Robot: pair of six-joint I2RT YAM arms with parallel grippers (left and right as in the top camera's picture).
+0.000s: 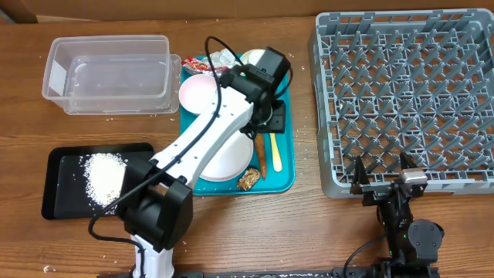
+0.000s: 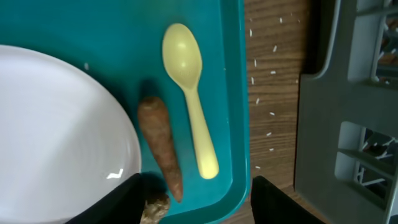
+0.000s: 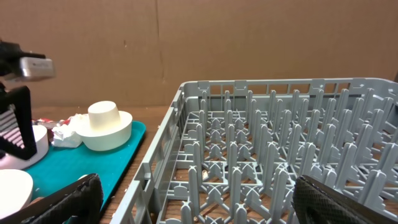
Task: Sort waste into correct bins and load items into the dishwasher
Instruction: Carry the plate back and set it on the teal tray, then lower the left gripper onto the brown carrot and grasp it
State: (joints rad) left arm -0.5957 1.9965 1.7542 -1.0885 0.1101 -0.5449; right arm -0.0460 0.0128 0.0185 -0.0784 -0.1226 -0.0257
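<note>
Left wrist: left end effector (image 2: 193, 190) parted, empty (above spoon (image 2: 196, 115)).

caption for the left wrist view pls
Yellow spoon and carrot stick lie side by side on the teal tray, beside a white plate.

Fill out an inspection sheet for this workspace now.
Surface: wooden table, stray rice grains beside the teal tray.
Job's things: spoon, carrot stick, brown chunk, plate on the teal tray; rice pile in the black tray; dish rack holds no dishes.
Clutter: crumpled red-and-white wrapper on the teal tray.
Grippers: left gripper open over the spoon's handle end; right gripper open, empty, by the rack.
Cables: black cable runs along the left arm.
Surroundings: cardboard wall behind.
</note>
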